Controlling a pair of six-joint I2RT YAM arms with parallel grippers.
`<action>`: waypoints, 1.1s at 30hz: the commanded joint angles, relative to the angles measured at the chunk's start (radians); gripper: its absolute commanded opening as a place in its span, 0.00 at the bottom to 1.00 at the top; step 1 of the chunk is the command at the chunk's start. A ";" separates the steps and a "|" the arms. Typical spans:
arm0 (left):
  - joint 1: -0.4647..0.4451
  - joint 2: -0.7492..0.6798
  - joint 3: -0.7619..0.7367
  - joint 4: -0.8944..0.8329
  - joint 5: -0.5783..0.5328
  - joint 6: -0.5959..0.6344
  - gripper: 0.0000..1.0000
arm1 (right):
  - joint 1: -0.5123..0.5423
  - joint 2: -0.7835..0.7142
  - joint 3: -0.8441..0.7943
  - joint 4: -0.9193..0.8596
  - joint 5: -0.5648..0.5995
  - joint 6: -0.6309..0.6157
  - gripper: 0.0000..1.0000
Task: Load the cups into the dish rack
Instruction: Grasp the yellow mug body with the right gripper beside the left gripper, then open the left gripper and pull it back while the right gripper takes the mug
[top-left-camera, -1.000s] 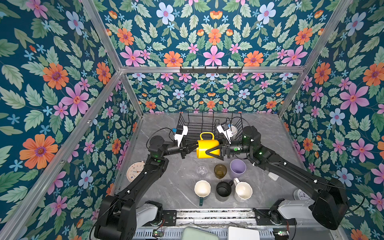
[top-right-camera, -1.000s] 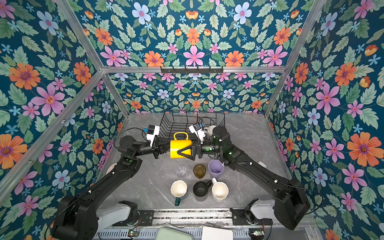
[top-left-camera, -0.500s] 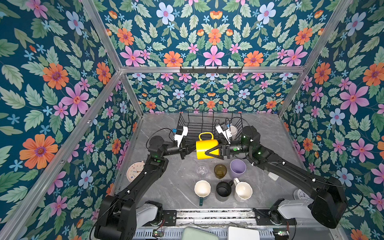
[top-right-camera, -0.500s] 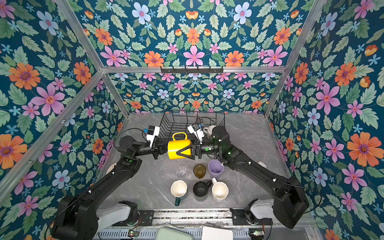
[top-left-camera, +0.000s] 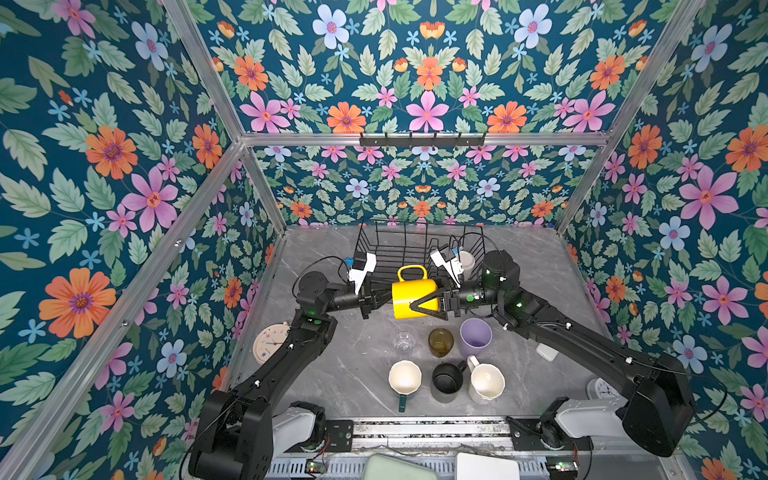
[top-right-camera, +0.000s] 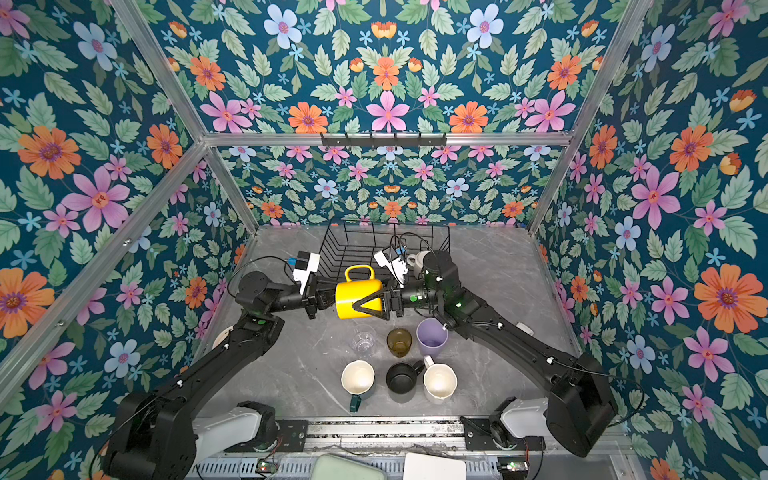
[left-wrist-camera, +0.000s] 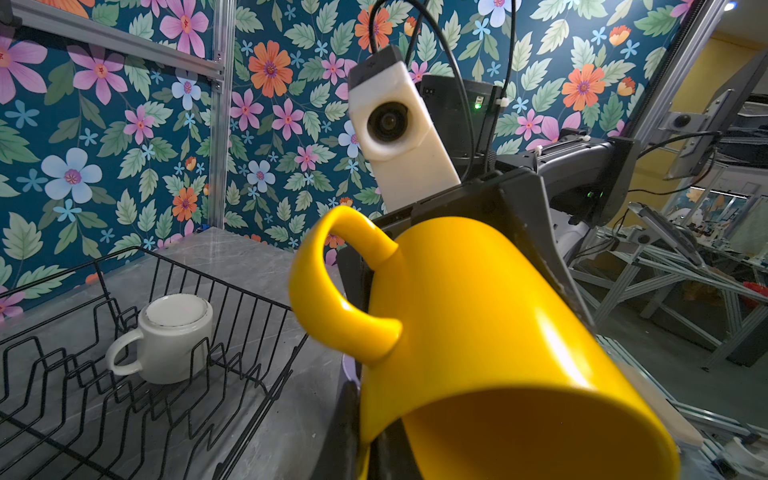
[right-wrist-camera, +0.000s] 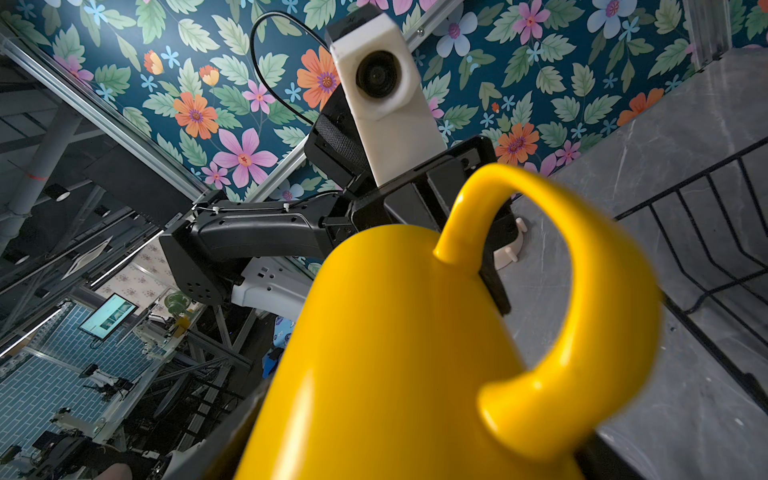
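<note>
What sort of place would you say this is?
Most likely a robotics lab cell staged as a kitchen counter: floral panels on an aluminium frame enclose a marble-look tabletop with a dish rack, and a monitor shows beyond in a wrist view.

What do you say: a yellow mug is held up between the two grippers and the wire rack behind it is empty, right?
Not empty: the left wrist view shows a white mug upside down in the dish rack. Otherwise right: the yellow mug is held between the left gripper and right gripper.
</note>
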 joint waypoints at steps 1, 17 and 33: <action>-0.001 0.002 0.016 0.044 -0.041 -0.022 0.00 | 0.001 0.001 0.012 -0.043 0.054 -0.005 0.00; -0.001 -0.021 0.048 -0.121 -0.096 0.073 0.50 | -0.013 -0.034 0.075 -0.138 0.123 0.022 0.00; 0.010 -0.098 0.088 -0.410 -0.487 0.294 1.00 | -0.168 -0.102 0.201 -0.540 0.283 -0.049 0.00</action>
